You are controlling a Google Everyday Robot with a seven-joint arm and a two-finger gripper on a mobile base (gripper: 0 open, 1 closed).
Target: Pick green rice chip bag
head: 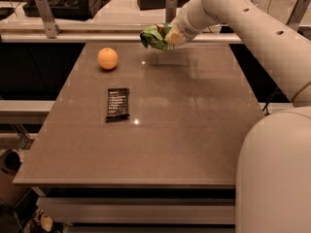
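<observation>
The green rice chip bag, crumpled and shiny, runs roughly left to right and juts leftward from the gripper, which is clamped on its right end above the far edge of the smooth brown table. The pale, rounded arm reaches in from the right, angled down. A round orange sits near the far-left corner, and a flat black packet lies toward the left edge.

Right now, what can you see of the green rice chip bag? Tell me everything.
The green rice chip bag is a bright-green, shiny, crumpled snack bag with pale patches. It is clamped in the gripper, which covers one side of it, and seems to hang clear of the table above the far edge, right of the orange. Nothing else touches it.
</observation>
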